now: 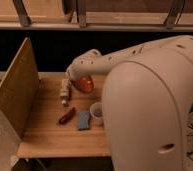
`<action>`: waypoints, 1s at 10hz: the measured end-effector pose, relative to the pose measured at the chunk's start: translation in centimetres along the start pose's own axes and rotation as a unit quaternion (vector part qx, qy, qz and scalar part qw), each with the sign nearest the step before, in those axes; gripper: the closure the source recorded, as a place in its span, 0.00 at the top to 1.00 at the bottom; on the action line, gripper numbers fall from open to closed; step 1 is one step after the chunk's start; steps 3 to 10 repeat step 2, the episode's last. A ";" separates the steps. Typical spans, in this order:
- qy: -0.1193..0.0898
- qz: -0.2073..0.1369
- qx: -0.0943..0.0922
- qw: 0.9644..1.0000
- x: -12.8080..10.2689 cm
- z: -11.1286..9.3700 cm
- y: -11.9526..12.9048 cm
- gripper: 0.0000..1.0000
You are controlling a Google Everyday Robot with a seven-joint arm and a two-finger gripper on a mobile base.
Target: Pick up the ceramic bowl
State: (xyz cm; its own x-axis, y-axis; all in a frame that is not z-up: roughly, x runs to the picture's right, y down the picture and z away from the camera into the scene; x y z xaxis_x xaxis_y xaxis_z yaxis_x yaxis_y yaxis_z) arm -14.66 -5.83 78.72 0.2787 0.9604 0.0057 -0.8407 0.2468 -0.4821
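One glossy orange-red ceramic bowl (pixel 84 83), tilted, gripper (pixel 76 80) at it, fingers' state unclear

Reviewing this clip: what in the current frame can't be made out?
- Tool: at the arm's far end beside the ceramic bowl; the arm covers it, so any contact with the bowl is unclear.
- Table: the right half is hidden behind the large arm.
- White cup: its right side is cut off by the arm.
- Pale item left of the bowl: too blurred to identify.
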 end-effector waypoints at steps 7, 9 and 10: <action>-0.013 -0.017 -0.031 0.999 0.3 -0.3 2.5 0.06; -0.013 -0.017 -0.031 0.999 0.3 -0.3 2.5 0.06; -0.013 -0.017 -0.031 0.999 0.3 -0.3 2.5 0.06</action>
